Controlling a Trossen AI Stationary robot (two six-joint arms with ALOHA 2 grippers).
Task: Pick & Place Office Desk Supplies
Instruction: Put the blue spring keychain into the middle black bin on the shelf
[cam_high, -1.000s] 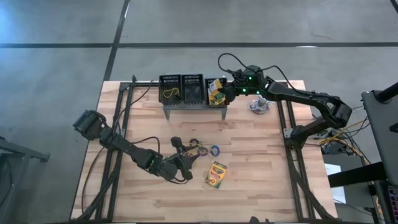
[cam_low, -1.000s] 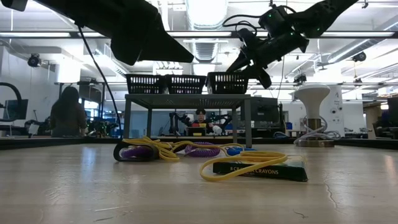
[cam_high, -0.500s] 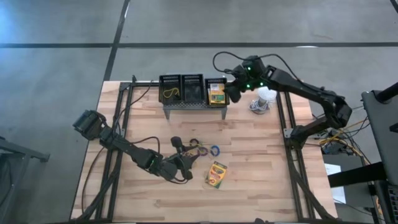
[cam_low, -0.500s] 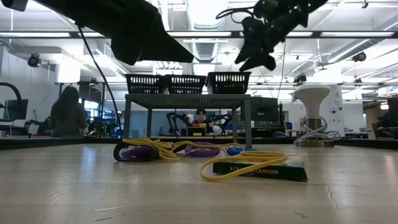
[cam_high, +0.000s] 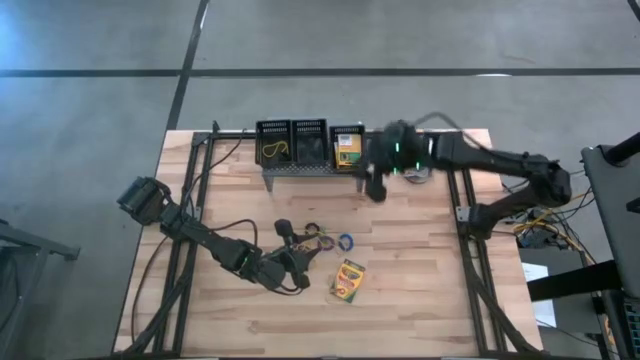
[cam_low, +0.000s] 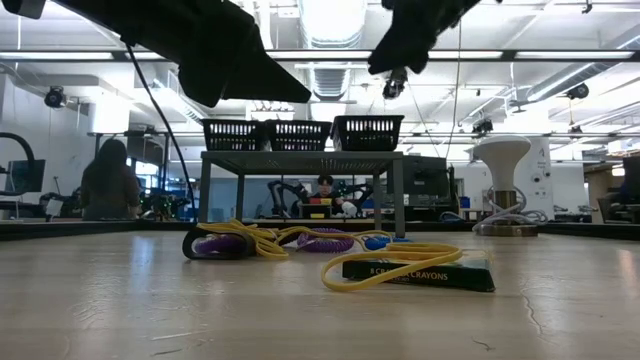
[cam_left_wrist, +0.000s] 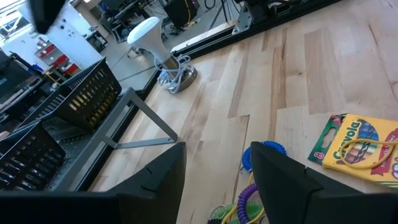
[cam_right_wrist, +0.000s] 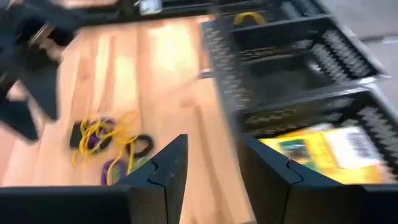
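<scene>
A robotics lab: a wooden tabletop on a bare concrete floor, strip ceiling lights, equipment benches, and a person seated behind.

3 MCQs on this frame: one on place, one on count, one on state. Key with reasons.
1. Where is the crayon box that is off the table?
A. in the rightmost basket on the stand
B. in the leftmost basket
C. beside the white dome

2. How many black baskets sit on the grey stand?
A. two
B. three
C. four

3. What is the right gripper holding?
A. a crayon box
B. a yellow rubber band
C. nothing

Key: 1 A, the high view shows it lying in the right-hand basket. 2 B, three sit side by side. 3 C, the right wrist view shows an empty gap between its fingers.
</scene>
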